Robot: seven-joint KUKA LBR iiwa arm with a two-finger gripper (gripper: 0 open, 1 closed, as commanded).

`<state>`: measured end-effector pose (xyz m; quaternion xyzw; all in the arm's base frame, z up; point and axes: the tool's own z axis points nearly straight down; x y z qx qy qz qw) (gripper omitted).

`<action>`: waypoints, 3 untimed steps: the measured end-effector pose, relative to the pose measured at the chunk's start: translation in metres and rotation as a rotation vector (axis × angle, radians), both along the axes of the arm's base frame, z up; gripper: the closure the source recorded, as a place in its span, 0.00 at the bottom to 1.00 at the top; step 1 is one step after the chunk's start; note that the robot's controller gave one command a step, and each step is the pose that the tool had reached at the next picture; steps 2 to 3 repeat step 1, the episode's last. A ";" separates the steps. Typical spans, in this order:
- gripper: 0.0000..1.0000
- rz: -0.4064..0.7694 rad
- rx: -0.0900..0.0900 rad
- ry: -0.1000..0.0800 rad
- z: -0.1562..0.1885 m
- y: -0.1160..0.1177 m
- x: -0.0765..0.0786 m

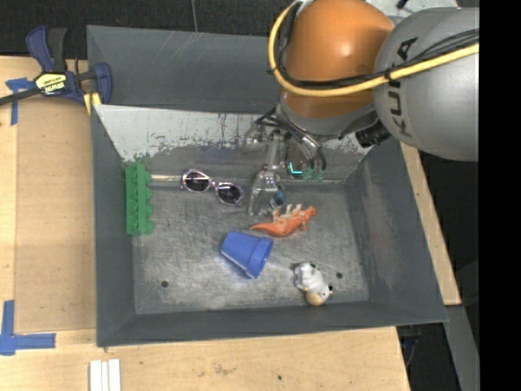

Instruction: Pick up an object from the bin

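Orange toy animal lies right of centre in the bin, flat on the floor. Gripper hangs just behind it, beside the sunglasses; open or closed, I cannot tell. Blue cup lies near, in front.

Your silver-grey arm reaches in from the right; its orange-domed wrist points the metal gripper downward, low toward the far side.

The arm runs off right — its orange cover hides some of the bin's back wall; the white figure is too small to identify.
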<state>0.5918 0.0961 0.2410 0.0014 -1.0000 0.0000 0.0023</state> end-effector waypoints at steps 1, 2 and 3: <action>1.00 -0.003 0.001 -0.008 0.005 -0.001 0.002; 1.00 -0.003 0.001 -0.008 0.005 -0.001 0.002; 1.00 -0.003 0.001 -0.008 0.005 -0.001 0.002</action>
